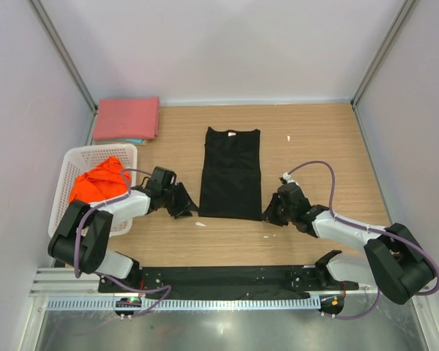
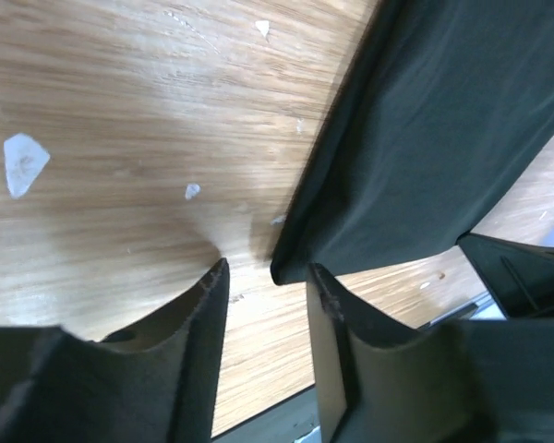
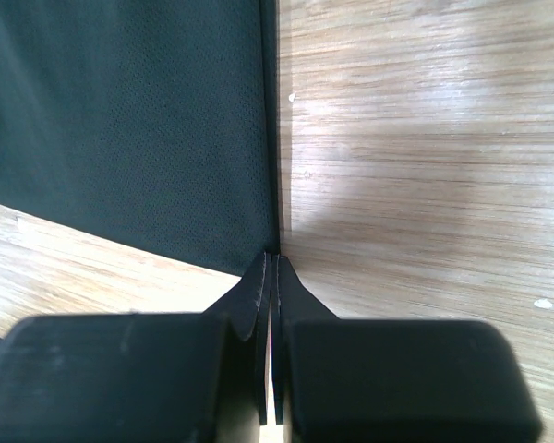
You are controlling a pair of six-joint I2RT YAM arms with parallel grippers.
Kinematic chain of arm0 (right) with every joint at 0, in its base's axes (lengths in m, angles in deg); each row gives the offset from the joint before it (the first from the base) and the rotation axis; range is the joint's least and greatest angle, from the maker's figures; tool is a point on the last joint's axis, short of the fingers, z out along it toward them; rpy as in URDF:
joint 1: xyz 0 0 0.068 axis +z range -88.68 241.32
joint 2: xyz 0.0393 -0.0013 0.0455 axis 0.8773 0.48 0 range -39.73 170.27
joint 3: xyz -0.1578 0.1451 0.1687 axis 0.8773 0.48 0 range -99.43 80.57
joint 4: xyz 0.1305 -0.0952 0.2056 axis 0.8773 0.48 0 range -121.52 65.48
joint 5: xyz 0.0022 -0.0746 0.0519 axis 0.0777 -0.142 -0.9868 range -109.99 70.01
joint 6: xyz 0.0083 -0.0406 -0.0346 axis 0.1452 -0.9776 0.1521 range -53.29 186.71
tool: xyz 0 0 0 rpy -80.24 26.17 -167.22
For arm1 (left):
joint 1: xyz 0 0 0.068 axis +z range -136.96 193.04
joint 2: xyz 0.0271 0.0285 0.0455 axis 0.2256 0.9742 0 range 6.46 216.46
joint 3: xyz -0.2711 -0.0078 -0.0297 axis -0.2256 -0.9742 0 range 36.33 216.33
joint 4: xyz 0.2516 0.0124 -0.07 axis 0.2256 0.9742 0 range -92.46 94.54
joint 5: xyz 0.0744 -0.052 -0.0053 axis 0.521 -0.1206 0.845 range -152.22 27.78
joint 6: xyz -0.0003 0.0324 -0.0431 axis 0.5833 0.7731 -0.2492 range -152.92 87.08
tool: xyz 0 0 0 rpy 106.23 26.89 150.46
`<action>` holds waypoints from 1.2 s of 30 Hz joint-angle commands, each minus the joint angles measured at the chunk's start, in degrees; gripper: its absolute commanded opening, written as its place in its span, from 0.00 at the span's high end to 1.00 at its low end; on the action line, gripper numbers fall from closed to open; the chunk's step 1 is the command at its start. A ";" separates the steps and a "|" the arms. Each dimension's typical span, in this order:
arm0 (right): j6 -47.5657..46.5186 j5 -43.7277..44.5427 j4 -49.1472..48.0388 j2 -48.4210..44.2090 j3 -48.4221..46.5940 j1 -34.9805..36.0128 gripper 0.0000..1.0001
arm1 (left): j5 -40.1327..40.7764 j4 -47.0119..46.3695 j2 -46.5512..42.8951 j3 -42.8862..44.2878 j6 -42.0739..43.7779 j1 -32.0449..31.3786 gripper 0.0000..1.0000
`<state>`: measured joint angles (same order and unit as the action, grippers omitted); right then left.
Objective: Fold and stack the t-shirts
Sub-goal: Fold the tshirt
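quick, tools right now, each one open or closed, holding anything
Left tool: open, empty, black t-shirt corner between its fingers.
Right tool: closed at the shirt's edge; grip unclear.

t-shirt [image 1: 230, 172] between left tool [image 1: 185, 207] and right tool [image 1: 271, 214], second t-shirt [image 1: 99, 181] in basket [image 1: 95, 150]

The black t-shirt [image 1: 231, 172] is plain, finely knit up close, with a small pink tag at the neck. The pinkish-red t-shirt [image 1: 127, 118] and the bright orange t-shirt [image 1: 99, 180] are plain too. The basket [image 1: 73, 157] is white mesh, the table [image 1: 314, 146] is light brown wood grain flecked with white specks, and the left pincer [image 2: 269, 268] and right pincer [image 3: 270, 258] are black.
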<state>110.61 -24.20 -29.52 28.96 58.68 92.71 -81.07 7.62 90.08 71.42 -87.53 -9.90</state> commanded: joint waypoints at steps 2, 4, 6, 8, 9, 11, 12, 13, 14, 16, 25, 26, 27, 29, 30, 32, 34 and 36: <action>0.22 0.52 0.46 -1.28 -0.70 0.77 0.99 | 2.68 -0.50 -4.42 -1.34 -1.72 -1.40 0.57; 0.22 0.69 0.20 -1.01 -0.52 0.95 0.99 | 2.68 -2.26 -4.34 -1.96 -3.13 -2.54 0.56; 0.57 0.69 -0.33 -0.57 -0.52 1.30 0.99 | 3.12 -2.88 -2.94 -1.61 -3.57 -3.86 0.56; 0.84 0.69 -0.59 -0.31 -0.70 1.56 0.99 | 3.38 -3.23 -1.10 -1.52 -4.18 -4.74 0.57; 0.92 0.95 -0.59 -0.31 -0.61 1.74 0.99 | 3.64 -3.23 -0.65 -1.34 -4.36 -5.44 0.57; 1.19 1.13 -0.42 -0.66 -0.52 1.91 0.99 | 4.35 -3.23 0.23 -1.43 -4.71 -6.06 0.60; 1.19 1.22 -0.33 -0.92 -0.52 2.00 0.99 | 4.70 -3.23 0.49 -1.69 -4.80 -6.67 0.62; 1.19 1.48 -0.07 -1.01 -0.35 2.00 0.99 | 5.75 -3.14 0.58 -1.78 -4.89 -6.94 0.62; 1.19 1.48 0.11 -1.18 -0.35 2.00 0.99 | 6.19 -2.97 0.59 -1.87 -4.98 -7.12 0.63; 1.19 1.66 0.28 -1.62 -0.08 2.00 0.99 | 7.60 -2.27 0.41 -1.78 -4.98 -7.56 0.64; 0.93 2.27 1.34 -2.68 0.44 2.09 0.99 | 11.11 1.34 -1.17 -1.69 -3.93 -8.00 0.68; 1.01 2.27 1.60 -2.68 0.53 2.09 0.99 | 11.99 2.03 -1.43 -1.69 -3.84 -8.09 0.67; 0.93 2.36 1.69 -2.77 0.62 2.18 0.99 | 12.34 2.30 -1.78 -1.69 -3.66 -8.09 0.66; 1.01 2.27 1.87 -3.20 0.88 2.09 0.99 | 12.61 2.74 -2.57 -1.69 -3.49 -8.17 0.64; 1.19 2.19 1.69 -3.29 0.97 2.09 0.99 | 12.70 2.75 -2.75 -1.69 -3.49 -8.09 0.64; 1.19 2.19 1.87 -3.56 1.15 2.09 0.99 | 12.79 2.66 -2.93 -1.87 -3.84 -8.09 0.64; 1.28 2.27 2.04 -3.91 1.06 2.09 0.99 | 12.88 2.66 -2.67 -1.78 -3.84 -8.17 0.63; 1.28 2.27 2.04 -4.00 0.97 2.09 0.99 | 12.79 2.22 -2.14 -1.61 -3.84 -8.17 0.64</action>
<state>111.18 -23.11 -27.36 26.25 59.53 94.44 -72.24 6.77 87.65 70.15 -92.56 -18.01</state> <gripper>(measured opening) 0.026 0.362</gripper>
